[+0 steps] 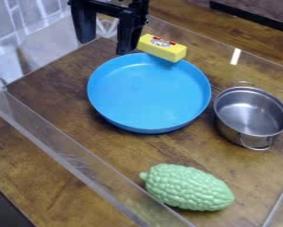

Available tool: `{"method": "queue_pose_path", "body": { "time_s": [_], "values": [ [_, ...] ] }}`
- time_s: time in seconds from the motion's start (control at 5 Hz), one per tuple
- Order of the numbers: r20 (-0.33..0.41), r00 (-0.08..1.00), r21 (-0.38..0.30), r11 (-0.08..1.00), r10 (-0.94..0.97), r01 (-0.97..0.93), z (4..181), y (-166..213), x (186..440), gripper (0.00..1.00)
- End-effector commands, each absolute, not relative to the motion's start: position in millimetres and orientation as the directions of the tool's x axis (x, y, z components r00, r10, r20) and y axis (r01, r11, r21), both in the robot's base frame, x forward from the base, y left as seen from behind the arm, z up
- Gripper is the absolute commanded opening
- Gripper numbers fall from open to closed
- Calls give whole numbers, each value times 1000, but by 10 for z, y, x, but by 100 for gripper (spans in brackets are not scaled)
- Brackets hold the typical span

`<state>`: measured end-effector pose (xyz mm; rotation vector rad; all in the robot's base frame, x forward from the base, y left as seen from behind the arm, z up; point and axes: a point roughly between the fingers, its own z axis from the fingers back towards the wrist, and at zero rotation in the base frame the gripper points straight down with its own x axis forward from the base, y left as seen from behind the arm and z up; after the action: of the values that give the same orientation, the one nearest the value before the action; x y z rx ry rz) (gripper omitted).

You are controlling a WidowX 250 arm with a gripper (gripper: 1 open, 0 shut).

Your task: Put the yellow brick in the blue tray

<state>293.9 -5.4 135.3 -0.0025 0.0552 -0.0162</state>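
One yellow brick (pixel 162 49) on the back rim of the blue tray (pixel 148 91). Pincer (pixel 112 35) open, empty, just left of it. Shift over, straddle narrow sides, descend squarely, close gently.

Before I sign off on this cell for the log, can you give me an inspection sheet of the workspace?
Surface: dark wooden table, clear panel along its near edge.
Job's things: yellow brick on the back rim of the blue tray; the tray holds nothing.
Clutter: steel pot right of the tray, with nothing in it; bumpy green toy near the front.
Claw: claw open, pointing down at the back, left of the brick, holding nothing.
Cables: nothing seen.
Surroundings: pale sheeting at the left.
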Motion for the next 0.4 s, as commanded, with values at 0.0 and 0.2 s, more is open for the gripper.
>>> {"method": "queue_pose_path", "body": {
  "time_s": [0.0,0.2],
  "values": [
    [-64,994,-2,996,-94,94,1283,-42,3028,100],
    [-61,970,6,972,-235,235,1197,-23,3237,100]
  ]
}}
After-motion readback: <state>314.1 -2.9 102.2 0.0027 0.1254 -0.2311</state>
